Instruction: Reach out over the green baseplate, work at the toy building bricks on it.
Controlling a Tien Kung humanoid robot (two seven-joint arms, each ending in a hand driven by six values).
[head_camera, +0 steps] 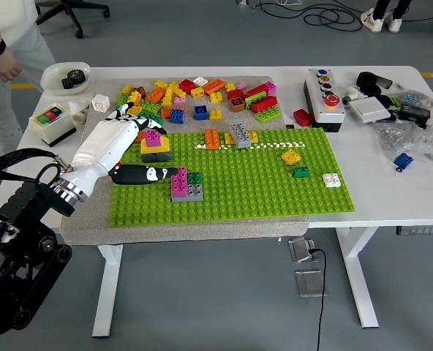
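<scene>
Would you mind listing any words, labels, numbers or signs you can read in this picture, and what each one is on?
No text can be read anywhere in this view.
Button box: coloured buttons, any lettering too small to read.
Switch box: red and green buttons, no legible marking.
White cube: a dark mark on one face, too blurred to read.
Bricks and baseplate: no print visible.

The person (8,66) in the upper left is cut off by the frame's top and left edges. The left hand (118,139) covers part of the green baseplate (275,190)'s left edge, its fingertips blending into the loose bricks (202,95).
</scene>
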